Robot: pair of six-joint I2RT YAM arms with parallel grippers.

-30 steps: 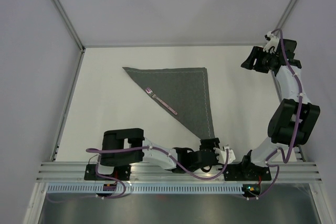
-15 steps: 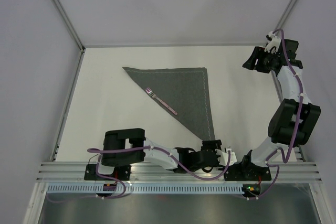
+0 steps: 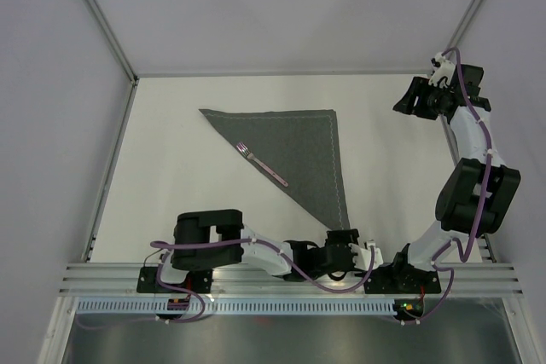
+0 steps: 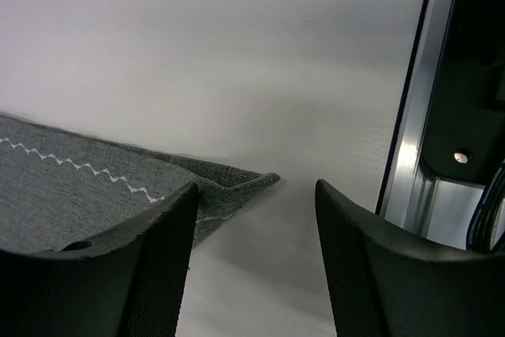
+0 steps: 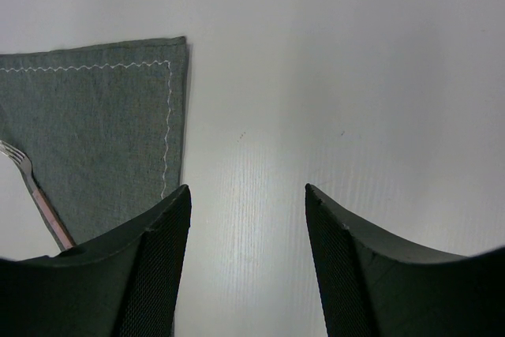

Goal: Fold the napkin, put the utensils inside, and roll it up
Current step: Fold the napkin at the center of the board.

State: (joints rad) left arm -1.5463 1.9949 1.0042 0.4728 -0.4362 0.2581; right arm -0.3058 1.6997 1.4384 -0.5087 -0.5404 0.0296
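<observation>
The dark grey napkin point(image 3: 299, 147) lies folded into a triangle on the white table, with a pale zigzag stitch along its hem. A fork point(image 3: 260, 164) with silvery tines and a thin pale-pink handle rests on it by the long diagonal edge. My left gripper point(image 3: 343, 234) sits low at the napkin's near corner. In the left wrist view its jaws point(image 4: 255, 187) stand open, with the slightly raised corner tip point(image 4: 237, 185) of the napkin just ahead of the left finger. My right gripper point(image 3: 408, 101) hovers at the far right, open over bare table point(image 5: 247, 189). It is to the right of the napkin's far corner point(image 5: 102, 124) and the fork point(image 5: 31, 187).
An aluminium rail point(image 4: 414, 155) runs along the table's near edge just on the near side of the left gripper. Pale walls enclose the table on three sides point(image 3: 273, 14). Both arm bases stand on the near frame point(image 3: 281, 283).
The left arm has lowered slightly, staying at the napkin's near corner. The right gripper has barely shifted. Napkin and fork lie as before.
</observation>
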